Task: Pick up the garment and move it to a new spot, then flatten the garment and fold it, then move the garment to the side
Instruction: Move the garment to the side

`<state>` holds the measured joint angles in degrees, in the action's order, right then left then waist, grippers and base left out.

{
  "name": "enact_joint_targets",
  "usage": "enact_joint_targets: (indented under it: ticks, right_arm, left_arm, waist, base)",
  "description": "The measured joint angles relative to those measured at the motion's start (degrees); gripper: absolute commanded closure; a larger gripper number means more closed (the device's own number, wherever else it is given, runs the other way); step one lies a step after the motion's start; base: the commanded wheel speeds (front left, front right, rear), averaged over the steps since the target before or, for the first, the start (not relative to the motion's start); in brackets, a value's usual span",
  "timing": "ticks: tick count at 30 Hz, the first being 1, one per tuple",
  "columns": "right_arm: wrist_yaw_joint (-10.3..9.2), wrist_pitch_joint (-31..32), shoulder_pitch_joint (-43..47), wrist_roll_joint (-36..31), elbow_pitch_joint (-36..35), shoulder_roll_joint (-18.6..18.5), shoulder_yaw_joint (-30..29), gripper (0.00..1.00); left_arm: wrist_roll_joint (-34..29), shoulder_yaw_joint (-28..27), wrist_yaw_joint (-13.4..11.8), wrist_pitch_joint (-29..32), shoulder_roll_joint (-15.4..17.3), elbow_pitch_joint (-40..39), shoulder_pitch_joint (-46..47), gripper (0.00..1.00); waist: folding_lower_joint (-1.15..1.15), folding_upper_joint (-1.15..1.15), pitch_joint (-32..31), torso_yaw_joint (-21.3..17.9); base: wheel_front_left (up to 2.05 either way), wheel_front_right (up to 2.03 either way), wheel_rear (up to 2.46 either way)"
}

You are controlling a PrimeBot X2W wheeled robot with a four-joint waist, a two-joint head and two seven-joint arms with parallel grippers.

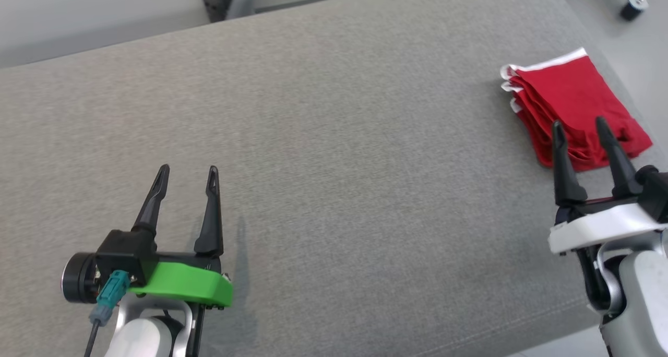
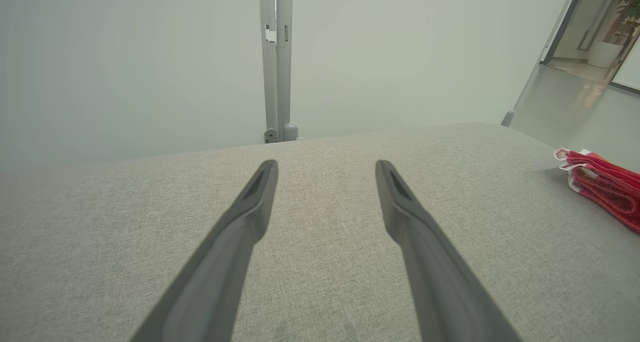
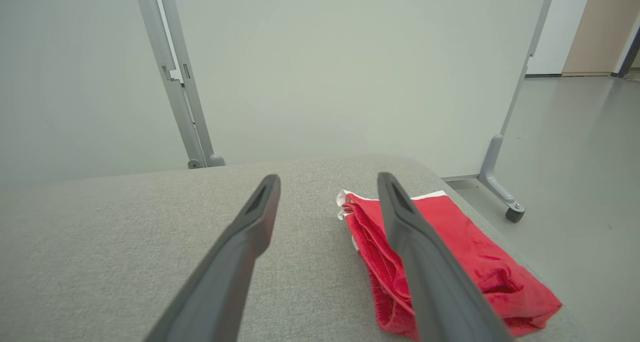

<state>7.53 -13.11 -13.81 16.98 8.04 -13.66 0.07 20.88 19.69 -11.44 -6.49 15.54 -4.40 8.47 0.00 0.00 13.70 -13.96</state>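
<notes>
Garment (image 1: 571,104): red, white trim, folded | long axis laid near-far, trimmed end far | L gripper (image 1: 188,167), R gripper (image 1: 579,121): spread, nothing held

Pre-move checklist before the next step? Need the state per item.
1. Left gripper open and holding nothing: ok.
2. Right gripper open and holding nothing: ok.
3. Red garment folded into a layered stack: ok.
4. Garment lies on the right side of the gray cushion: ok.
5. Garment's near corner fully supported at the cushion's edge: cannot tell.
6. Right gripper's fingertips clear of the garment: ok, though they overlap it in the head view.
</notes>
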Motion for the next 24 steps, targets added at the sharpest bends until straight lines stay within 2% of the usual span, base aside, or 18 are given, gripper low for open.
enact_joint_targets:
  ticks: [11, 24]
  right_arm:
    - [0.0, 3.8, 7.5, -2.0, -4.7, 3.6, 0.4, 0.0]
    - [0.0, 7.6, 16.7, -4.1, -9.1, 4.8, -0.8, 0.0]
  left_arm:
    - [2.3, -3.1, -2.0, -1.9, 0.4, 2.0, -5.5, 0.0]
    - [3.3, -2.7, -2.5, -0.8, 1.7, 0.8, -10.4, 0.0]
  waist:
    - [0.0, 0.0, -6.1, 7.9]
    - [0.0, 0.0, -13.9, 11.4]
  base:
    - [0.0, 0.0, 0.0]
    - [0.0, 0.0, 0.0]
